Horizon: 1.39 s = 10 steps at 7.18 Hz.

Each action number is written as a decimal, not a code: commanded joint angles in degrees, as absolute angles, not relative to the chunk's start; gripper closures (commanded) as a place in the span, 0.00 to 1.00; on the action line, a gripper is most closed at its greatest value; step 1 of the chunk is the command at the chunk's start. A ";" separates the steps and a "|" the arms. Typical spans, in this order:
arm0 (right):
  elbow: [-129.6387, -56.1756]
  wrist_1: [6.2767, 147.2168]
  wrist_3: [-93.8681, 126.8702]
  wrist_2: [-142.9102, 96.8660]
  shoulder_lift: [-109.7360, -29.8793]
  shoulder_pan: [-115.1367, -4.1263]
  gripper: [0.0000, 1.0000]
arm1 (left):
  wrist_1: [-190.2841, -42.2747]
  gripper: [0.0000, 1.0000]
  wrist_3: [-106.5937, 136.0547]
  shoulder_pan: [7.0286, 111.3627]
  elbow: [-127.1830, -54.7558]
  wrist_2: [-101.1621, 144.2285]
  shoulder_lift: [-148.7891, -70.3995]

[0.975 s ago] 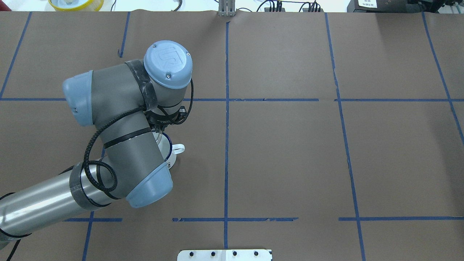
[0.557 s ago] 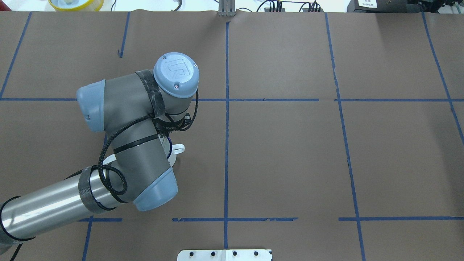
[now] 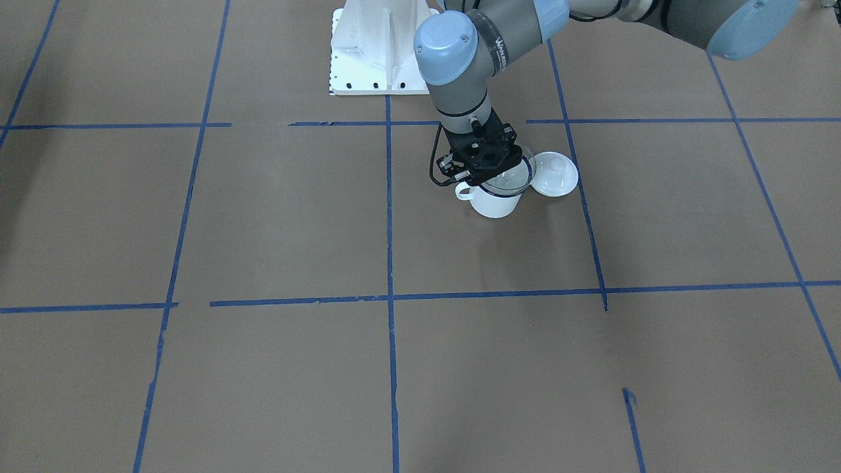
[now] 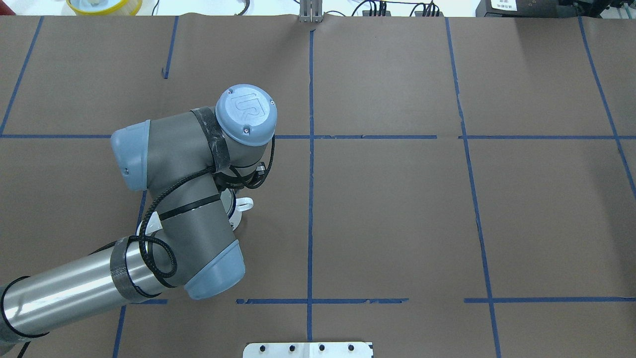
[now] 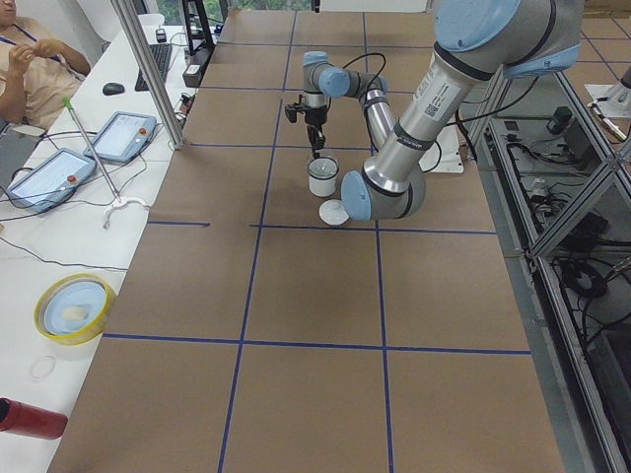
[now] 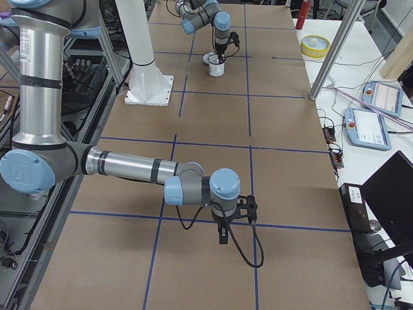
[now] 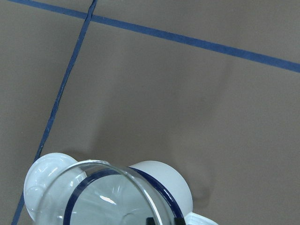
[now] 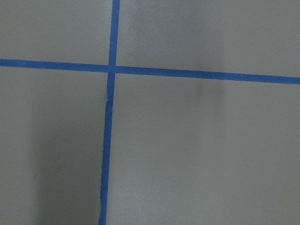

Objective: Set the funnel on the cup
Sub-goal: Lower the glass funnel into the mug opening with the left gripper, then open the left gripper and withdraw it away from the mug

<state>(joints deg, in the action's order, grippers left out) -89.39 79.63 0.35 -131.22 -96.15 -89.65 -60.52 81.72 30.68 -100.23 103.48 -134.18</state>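
Note:
The white cup [image 3: 494, 203] with a dark blue rim stands on the brown table, its loop handle [image 4: 244, 203] showing in the overhead view. My left gripper [image 3: 485, 168] is right over the cup and is letting go of the rim of the clear funnel [image 3: 520, 175]. The funnel sits on the cup's mouth. In the left wrist view the funnel's rim [image 7: 96, 174] overlaps the cup [image 7: 168, 180]. In the overhead view the arm hides the funnel. My right gripper [image 6: 223, 234] hovers over bare table far from the cup, and I cannot tell if it is open or shut.
A flat white knobbed lid [image 3: 555, 173] lies on the table touching the cup's side, and it also shows in the left wrist view [image 7: 43, 174]. The white robot base [image 3: 374, 49] stands behind. A yellow bowl [image 4: 103, 5] sits beyond the table's far edge.
My left wrist has moved right and toward the robot over the cup, hiding more of the cup. The cup has stayed in place.

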 commanded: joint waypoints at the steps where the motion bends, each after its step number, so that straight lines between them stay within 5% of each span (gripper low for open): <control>1: -89.47 79.63 0.35 -131.22 -96.15 -89.65 0.00 | -60.64 0.00 81.22 30.93 -104.29 103.01 -132.90; 3: -89.38 79.63 0.35 -131.22 -96.15 -89.65 0.00 | -69.19 0.00 64.95 39.75 -119.91 104.31 -122.23; 4: -89.38 79.63 0.35 -131.22 -96.15 -89.65 0.00 | -78.05 0.00 55.64 46.51 -120.32 112.68 -115.99; 6: -89.38 79.63 0.35 -131.22 -96.15 -89.65 0.00 | -90.22 0.00 32.36 62.24 -119.10 125.47 -101.75; 10: -89.38 79.63 0.35 -131.22 -96.15 -89.65 0.00 | -90.44 0.00 -1.28 84.63 -103.74 132.89 -88.12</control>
<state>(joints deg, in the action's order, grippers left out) -89.38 79.63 0.35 -131.22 -96.15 -89.65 -90.38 5.40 80.42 -107.87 131.59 -93.16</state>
